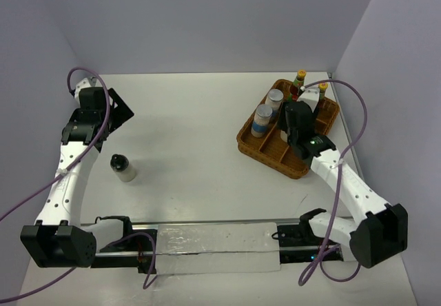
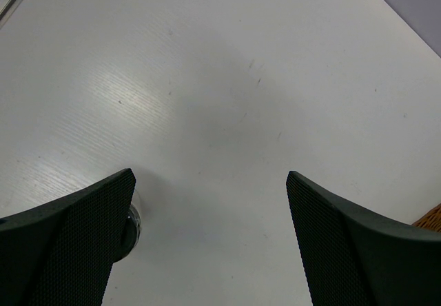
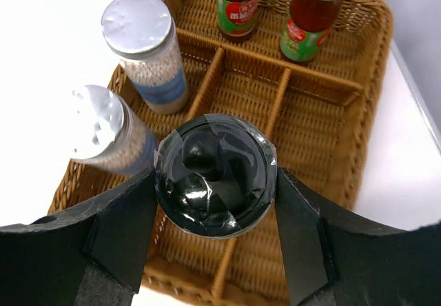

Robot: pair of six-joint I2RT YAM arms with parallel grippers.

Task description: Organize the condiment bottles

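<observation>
Placing the black-capped bottle (image 3: 207, 161) is the step in hand: the right gripper (image 3: 215, 182) clamps it by the body, 1 finger on each side, cap up, over the wicker basket (image 3: 358, 113) at the far right of the table (image 1: 193, 127). From the right wrist view the bottle sits above the middle lane, between 2 lengthwise dividers; whether its base touches the basket floor cannot be told. The 2 silver-lidded bottles (image 3: 138, 27) (image 3: 96, 120) stand upright in the lane just beside it, and the 2 slim yellow-capped bottles (image 3: 236, 3) (image 3: 310, 16) stand in the far cross section. To do this step well, keep the bottle vertical, centre it between the dividers, and lower it straight until the base seats flat. Hold clearance from the nearer silver-lidded bottle, which is close to the finger and looks easy to tip. Open the fingers only after the base is supported, then lift straight up. The left gripper (image 2: 210, 189) hangs with its fingers spread wide and empty above bare table, with the second black-capped bottle (image 1: 122, 167) upright on the table near it, not yet collected.
</observation>
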